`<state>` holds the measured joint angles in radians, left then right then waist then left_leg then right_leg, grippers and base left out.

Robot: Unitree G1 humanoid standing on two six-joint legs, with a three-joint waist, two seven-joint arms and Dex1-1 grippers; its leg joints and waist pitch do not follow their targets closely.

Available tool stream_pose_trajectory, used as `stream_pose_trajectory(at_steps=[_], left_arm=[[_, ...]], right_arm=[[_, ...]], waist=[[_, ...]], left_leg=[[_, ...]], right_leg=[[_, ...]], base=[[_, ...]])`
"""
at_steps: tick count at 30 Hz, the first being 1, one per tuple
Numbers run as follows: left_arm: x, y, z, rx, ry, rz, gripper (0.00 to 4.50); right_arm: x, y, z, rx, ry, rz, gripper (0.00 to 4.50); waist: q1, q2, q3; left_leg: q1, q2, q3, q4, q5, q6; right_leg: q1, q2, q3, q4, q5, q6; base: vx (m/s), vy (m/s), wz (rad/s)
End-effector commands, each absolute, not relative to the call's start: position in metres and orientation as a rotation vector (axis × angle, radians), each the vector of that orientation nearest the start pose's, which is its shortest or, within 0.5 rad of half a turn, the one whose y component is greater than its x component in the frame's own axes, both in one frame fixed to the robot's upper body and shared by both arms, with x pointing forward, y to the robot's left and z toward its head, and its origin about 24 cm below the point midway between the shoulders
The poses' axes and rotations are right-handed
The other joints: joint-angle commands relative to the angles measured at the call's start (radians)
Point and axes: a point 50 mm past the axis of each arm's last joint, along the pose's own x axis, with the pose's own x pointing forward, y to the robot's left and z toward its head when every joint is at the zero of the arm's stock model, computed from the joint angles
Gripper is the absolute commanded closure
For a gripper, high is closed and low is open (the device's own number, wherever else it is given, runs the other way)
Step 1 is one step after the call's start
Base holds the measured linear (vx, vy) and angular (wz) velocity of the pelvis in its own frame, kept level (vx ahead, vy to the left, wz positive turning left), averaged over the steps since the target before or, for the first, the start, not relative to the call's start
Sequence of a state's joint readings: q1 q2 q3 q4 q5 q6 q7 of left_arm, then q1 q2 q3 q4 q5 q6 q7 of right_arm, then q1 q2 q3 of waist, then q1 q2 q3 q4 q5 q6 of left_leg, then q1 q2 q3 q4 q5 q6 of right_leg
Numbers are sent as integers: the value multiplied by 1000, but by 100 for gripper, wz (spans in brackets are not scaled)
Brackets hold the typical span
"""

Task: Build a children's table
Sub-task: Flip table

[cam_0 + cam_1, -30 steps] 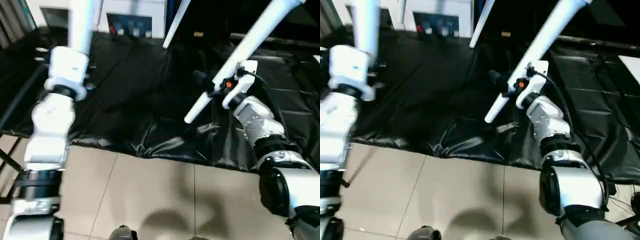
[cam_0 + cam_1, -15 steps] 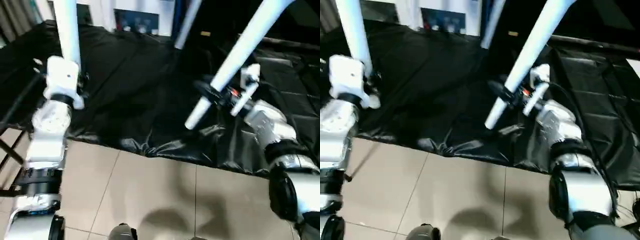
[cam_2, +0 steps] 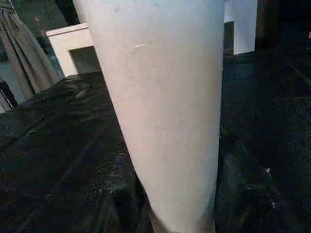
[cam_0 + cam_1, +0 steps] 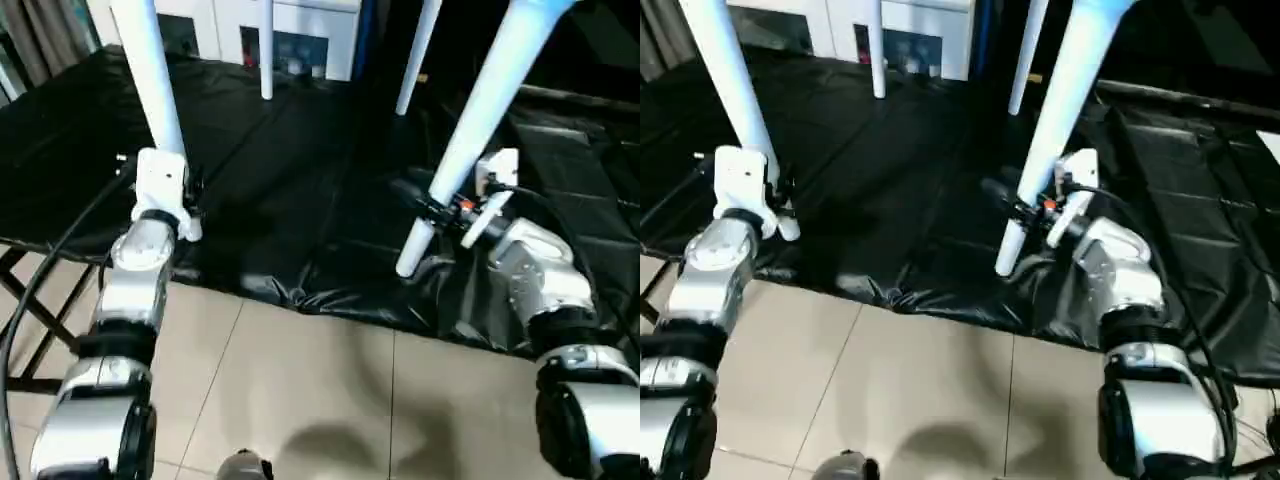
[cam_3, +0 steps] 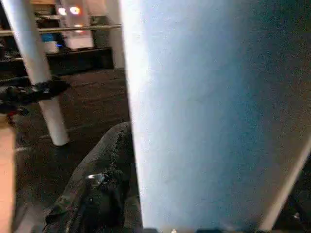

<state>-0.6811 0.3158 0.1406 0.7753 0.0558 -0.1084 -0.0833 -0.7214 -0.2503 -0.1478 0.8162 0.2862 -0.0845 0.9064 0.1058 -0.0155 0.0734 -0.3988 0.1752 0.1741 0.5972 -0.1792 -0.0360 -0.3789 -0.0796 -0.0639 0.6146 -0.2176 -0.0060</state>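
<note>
The right gripper clamps the right leg, now swung steeper, toward twelve o'clock. The left gripper holds the left leg, also nearer upright. Two far legs already stand, so the table looks nearly assembled.

**Count of things in view**

Four white table legs: one at ten o'clock, one at two o'clock, two thinner-looking ones toward twelve. Two robot arms, one left tool, one right tool. One black sheet. Probably one white cabinet, though it is cut off.
</note>
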Motion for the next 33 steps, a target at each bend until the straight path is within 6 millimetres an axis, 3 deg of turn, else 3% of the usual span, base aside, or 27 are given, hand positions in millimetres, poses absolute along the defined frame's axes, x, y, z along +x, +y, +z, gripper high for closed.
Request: stream_pose_trajectory(at_steps=[1, 3, 6, 7, 9, 10, 11, 13, 14, 17, 19, 21, 23, 24, 27, 30, 33], left_arm=[[367, 193, 66, 560, 121, -142, 293], [365, 200, 63, 541, 128, -126, 236], [359, 207, 61, 488, 107, -107, 199], [356, 210, 60, 457, 100, -96, 180], [353, 213, 59, 431, 92, -91, 163], [350, 215, 57, 401, 88, -88, 158], [349, 216, 55, 383, 89, -87, 146], [342, 221, 49, 356, 89, -88, 132], [338, 223, 45, 340, 96, -83, 117], [331, 228, 39, 333, 92, -69, 109], [324, 231, 34, 313, 89, -54, 85], [316, 234, 29, 284, 80, -40, 85], [310, 234, 25, 253, 77, -41, 85], [306, 234, 22, 233, 76, -41, 85], [297, 232, 16, 199, 66, -65, 85], [285, 229, 14, 190, 29, -70, 85], [279, 231, 13, 183, 22, -58, 85]], right_arm=[[363, -146, 97, 72, -49, 823, 188], [365, -148, 93, 59, -16, 758, 171], [364, -146, 86, 65, -5, 721, 136], [362, -145, 83, 77, 0, 724, 128], [360, -144, 80, 80, 2, 724, 118], [357, -142, 76, 89, 2, 721, 105], [356, -142, 74, 97, 2, 720, 92], [352, -140, 67, 108, 6, 703, 84], [348, -139, 62, 119, 13, 695, 73], [342, -140, 52, 126, 8, 639, 52], [337, -141, 47, 129, -9, 605, 48], [331, -143, 41, 102, -30, 581, 48], [326, -144, 39, 84, -50, 564, 48], [324, -145, 37, 73, -65, 543, 48], [319, -149, 34, 48, -99, 497, 48], [311, -155, 31, 19, -142, 423, 48], [306, -157, 31, 6, -165, 396, 48]], waist=[[-13, 23, -43], [-17, 25, -42], [-23, 21, -44], [-28, 17, -51], [-28, 22, -52], [-29, 15, -57], [-27, 15, -60], [-25, 20, -63], [-24, 22, -72], [-22, 20, -80], [-23, 21, -76], [-22, 27, -74], [-23, 26, -70], [-22, 29, -68], [-25, 26, -62], [-25, 25, -59], [-25, 25, -59]], left_leg=[[42, 67, -33, -107, -415, -60], [42, 67, -33, -109, -416, -63], [38, 69, -36, -111, -422, -64], [25, 69, -37, -111, -368, -52], [29, 69, -26, -103, -293, -16], [24, 65, -22, -99, -250, 3], [25, 66, -22, -95, -217, 15], [24, 66, -16, -84, -117, 59], [22, 66, -16, -77, -51, 89], [18, 62, -12, -59, 58, 166], [18, 66, -10, -62, 23, 181], [22, 72, -11, -69, -42, 160], [22, 76, -10, -73, -80, 138], [25, 76, -10, -81, -145, 101], [27, 76, -7, -90, -212, 56], [28, 79, -1, -94, -253, 23], [29, 76, 0, -93, -262, 19]], right_leg=[[3, -79, 50, -84, -212, -179], [2, -79, 52, -85, -224, -181], [4, -82, 52, -85, -243, -170], [17, -85, 50, -77, -200, -173], [11, -79, 51, -73, -93, -205], [19, -79, 51, -68, -54, -215], [22, -82, 51, -63, -20, -223], [21, -80, 50, -53, 96, -248], [25, -78, 47, -41, 187, -262], [20, -71, 43, -24, 359, -285], [17, -76, 42, -29, 317, -288], [17, -75, 43, -38, 216, -283], [15, -76, 44, -42, 169, -278], [16, -76, 47, -49, 92, -269], [12, -75, 52, -60, 0, -245], [9, -75, 55, -67, -50, -227], [7, -71, 57, -70, -65, -204]], base=[[0, 0, 0], [0, 0, 0], [0, 0, 0], [0, 0, 0], [0, 0, 0], [0, 0, 0], [0, 0, 0], [0, 0, 0], [0, 0, 0], [0, 0, 0], [0, 0, 0], [0, 0, 0], [0, 0, 0], [0, 0, 0], [0, 0, 0], [0, 0, 0], [0, 0, 0]])
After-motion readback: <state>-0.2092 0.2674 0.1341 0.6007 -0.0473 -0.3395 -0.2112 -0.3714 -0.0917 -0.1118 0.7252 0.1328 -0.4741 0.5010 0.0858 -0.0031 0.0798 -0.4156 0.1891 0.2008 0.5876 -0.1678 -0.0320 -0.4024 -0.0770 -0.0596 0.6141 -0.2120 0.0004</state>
